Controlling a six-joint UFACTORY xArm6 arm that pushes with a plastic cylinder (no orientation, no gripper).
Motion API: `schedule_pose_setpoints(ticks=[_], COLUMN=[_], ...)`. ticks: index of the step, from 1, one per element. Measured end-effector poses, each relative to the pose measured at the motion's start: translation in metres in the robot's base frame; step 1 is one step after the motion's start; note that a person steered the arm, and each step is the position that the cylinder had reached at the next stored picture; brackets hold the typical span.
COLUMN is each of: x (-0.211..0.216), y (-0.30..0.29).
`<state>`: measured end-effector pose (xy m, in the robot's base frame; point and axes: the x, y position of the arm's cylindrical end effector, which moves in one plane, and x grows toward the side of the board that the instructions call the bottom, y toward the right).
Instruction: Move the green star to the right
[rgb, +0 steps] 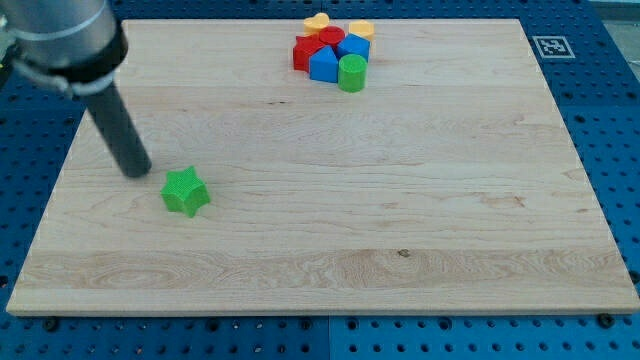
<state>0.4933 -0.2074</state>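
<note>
The green star (185, 192) lies on the wooden board (400, 220) at the view's left, a little below mid-height. My tip (137, 172) rests on the board just up and to the left of the star, with a small gap between them. The dark rod slants up from the tip to the view's top left corner.
A tight cluster sits at the view's top centre: a green cylinder (351, 73), two blue blocks (323, 66) (355, 47), red blocks (307, 50), a yellow heart (318, 22) and another yellow block (361, 29). A fiducial tag (552, 45) lies off the board's top right corner.
</note>
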Motion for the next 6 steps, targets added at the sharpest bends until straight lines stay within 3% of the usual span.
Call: schedule_pose_setpoints(ticks=[1, 3, 6], x=[0.042, 0.009, 0.011], y=[0.002, 0.029, 0.16])
